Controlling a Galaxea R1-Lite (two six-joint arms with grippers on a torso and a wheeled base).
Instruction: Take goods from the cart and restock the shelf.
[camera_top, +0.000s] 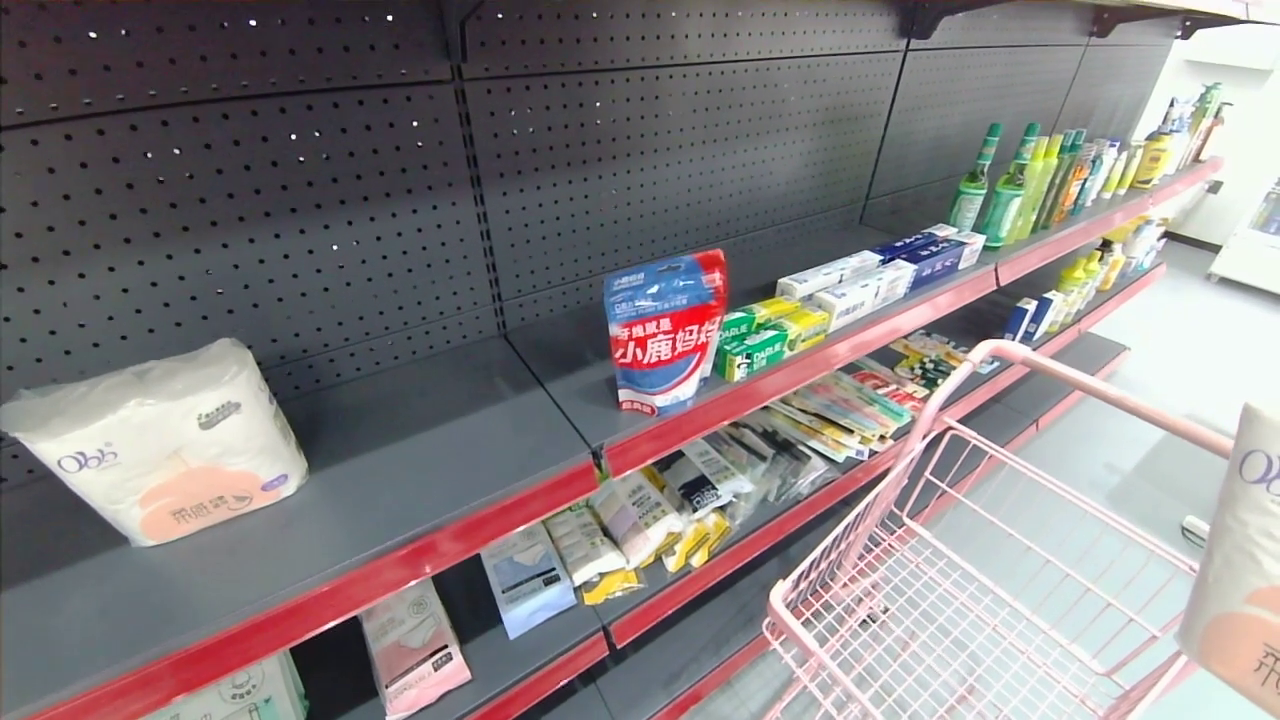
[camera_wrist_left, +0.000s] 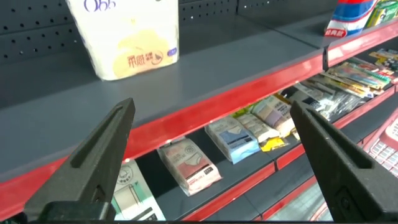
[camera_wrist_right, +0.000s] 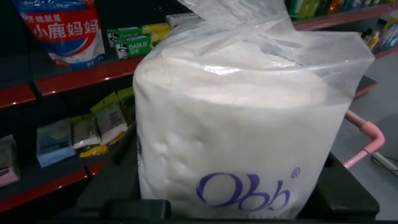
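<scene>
My right gripper (camera_wrist_right: 236, 202) is clamped on 1 tissue pack (camera_wrist_right: 242, 124), over the right side of the cart (camera_top: 1110, 397). My left gripper (camera_wrist_left: 211, 107) is spread wide and empty, facing the shelf (camera_top: 420, 470) left of the cart. Beyond it, a 2nd pack (camera_top: 160, 440) sits on that shelf.

Shelf (camera_top: 420, 450): grey deck, red edge. Back panel (camera_top: 650, 150): black, perforated. Tissue pack (camera_top: 155, 440): white, peach patch. Second tissue pack (camera_wrist_right: 242, 137): white, purple lettering. Pouch (camera_top: 665, 330): blue-red, white lettering. Cart (camera_top: 1100, 394): pink wire grid.
</scene>
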